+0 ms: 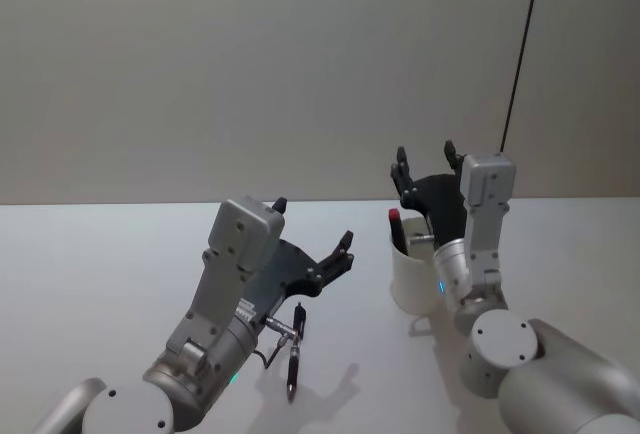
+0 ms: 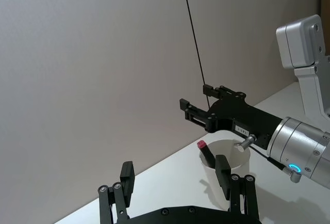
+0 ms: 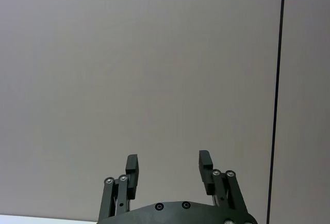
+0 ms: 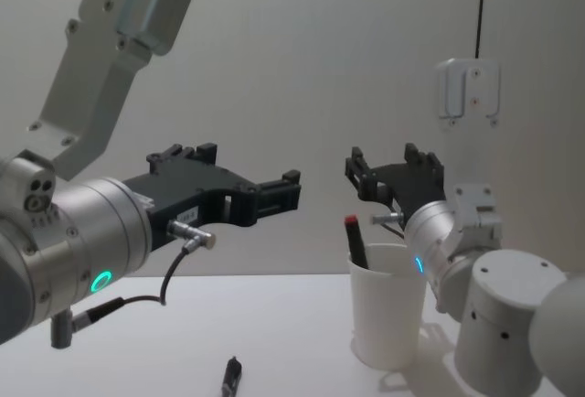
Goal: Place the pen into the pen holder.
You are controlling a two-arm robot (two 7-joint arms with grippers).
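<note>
Head view: a plain grey-beige wall [image 1: 250, 74] with a black cable [image 1: 520, 64] running down it backs a white table [image 1: 100, 274]. The pen holder [image 1: 412, 279], a tapered white paper cup, stands upright on the table's right half. A red-capped pen [image 1: 397, 226] leans inside it, cap above the rim. A black pen [image 1: 295, 354] lies flat on the table, left of the cup and well apart from it. The left gripper [image 1: 314, 222] hangs above the black pen, fingers spread wide and empty. The right gripper [image 1: 425, 152] sits above and just behind the cup, also spread and empty.

Left wrist view: the holder's rolled rim [image 2: 241, 163] is intact and the wall unmarked.

Right wrist view: the right fingers [image 3: 205, 163] stand apart against bare wall.

Chest view: a white link of the right arm shows under the cable. The cup stands level on the table, the black pen's end at the lower edge.
</note>
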